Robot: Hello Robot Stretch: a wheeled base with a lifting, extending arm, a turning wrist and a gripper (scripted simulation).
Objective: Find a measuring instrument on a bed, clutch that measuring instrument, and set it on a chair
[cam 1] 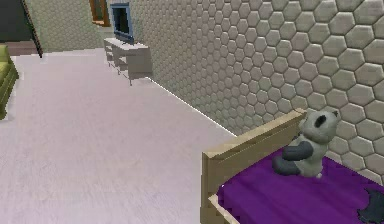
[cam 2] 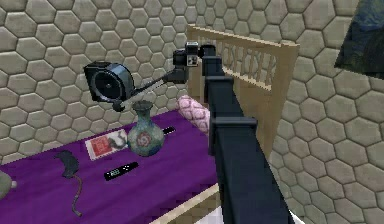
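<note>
Purple-covered bed (cam 2: 160,180) beneath, the claw (cam 2: 128,92) holds a black round tape measure (cam 2: 105,82) hanging clear at left; chair placement remains.

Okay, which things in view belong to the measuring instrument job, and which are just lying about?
Job: dark round measuring tape, hanging at the gripper; purple-covered wooden bed.
Lying about: teal patterned vase; pink pillow; black remote; red-and-white flat packet; grey-and-white stuffed bear; dark television on a white stand.
</note>
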